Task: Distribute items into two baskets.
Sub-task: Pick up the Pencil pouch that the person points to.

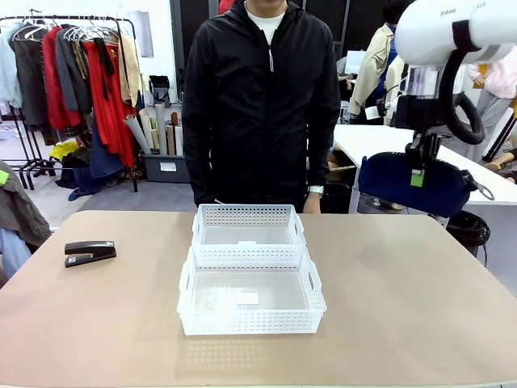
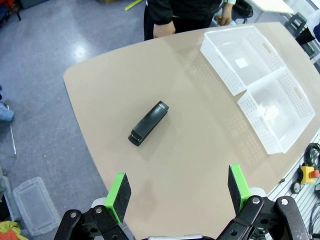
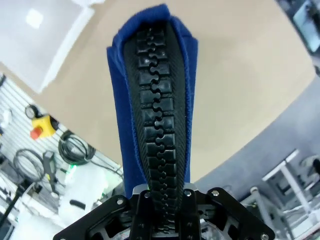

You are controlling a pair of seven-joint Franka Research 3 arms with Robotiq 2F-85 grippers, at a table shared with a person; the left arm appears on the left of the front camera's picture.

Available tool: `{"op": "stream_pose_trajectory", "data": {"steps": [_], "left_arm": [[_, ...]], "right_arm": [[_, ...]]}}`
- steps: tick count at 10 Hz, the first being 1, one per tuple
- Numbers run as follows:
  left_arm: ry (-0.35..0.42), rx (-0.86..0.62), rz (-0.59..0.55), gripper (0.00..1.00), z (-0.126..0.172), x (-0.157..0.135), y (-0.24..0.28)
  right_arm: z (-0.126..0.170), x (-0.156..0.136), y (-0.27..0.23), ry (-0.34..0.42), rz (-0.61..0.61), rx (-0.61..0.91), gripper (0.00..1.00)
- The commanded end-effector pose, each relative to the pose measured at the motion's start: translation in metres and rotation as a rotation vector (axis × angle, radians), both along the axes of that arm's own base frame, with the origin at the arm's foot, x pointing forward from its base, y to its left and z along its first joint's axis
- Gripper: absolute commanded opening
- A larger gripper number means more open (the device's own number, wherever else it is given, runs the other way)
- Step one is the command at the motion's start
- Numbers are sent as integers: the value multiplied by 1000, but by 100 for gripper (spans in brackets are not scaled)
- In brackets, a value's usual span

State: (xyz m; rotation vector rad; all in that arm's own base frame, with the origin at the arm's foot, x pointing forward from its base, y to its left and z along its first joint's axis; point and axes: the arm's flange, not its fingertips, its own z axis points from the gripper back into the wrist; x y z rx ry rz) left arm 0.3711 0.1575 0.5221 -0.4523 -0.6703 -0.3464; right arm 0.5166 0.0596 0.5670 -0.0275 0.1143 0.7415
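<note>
right arm: right gripper (image 1: 418,171) is raised at the far right, well above the table (image 1: 404,307). its jaws are closed narrow on the top edge of the navy pouch (image 1: 404,186). the pouch hangs in the air lengthwise, clear of the table top, with a small ring pull (image 1: 485,192) at its right end. in the right wrist view the black zipper (image 3: 156,115) runs straight away from the jaws, with blue fabric on both sides of it and tan table below.

left arm: left gripper (image 2: 177,182) has its jaws wide apart with both green pads (image 2: 118,194) bare, holding nothing. it hovers above the left part of the table and looks down on the black stapler (image 2: 149,123).

stapler: lies flat on the table near the left edge, well apart from the baskets.

baskets: two white perforated baskets stand mid-table, one behind the other, with their long sides touching. the near basket (image 1: 250,322) and the far basket (image 1: 246,215) each have a clear bottom showing a small label.

person (image 1: 262,105): stands at the far side behind the far basket, in a black jacket. one hand (image 2: 162,30) is at the table's far edge.
</note>
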Motion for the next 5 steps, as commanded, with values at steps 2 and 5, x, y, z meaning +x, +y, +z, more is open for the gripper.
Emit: {"op": "stream_pose_trajectory", "data": {"steps": [2,5], "left_arm": [[-14,-11,-13,100,0,0,1],[-14,-11,-13,100,0,0,1]], "right_arm": [[20,-10,-5,4,119,29,0],[14,-8,-1,4,77,6,0]]}}
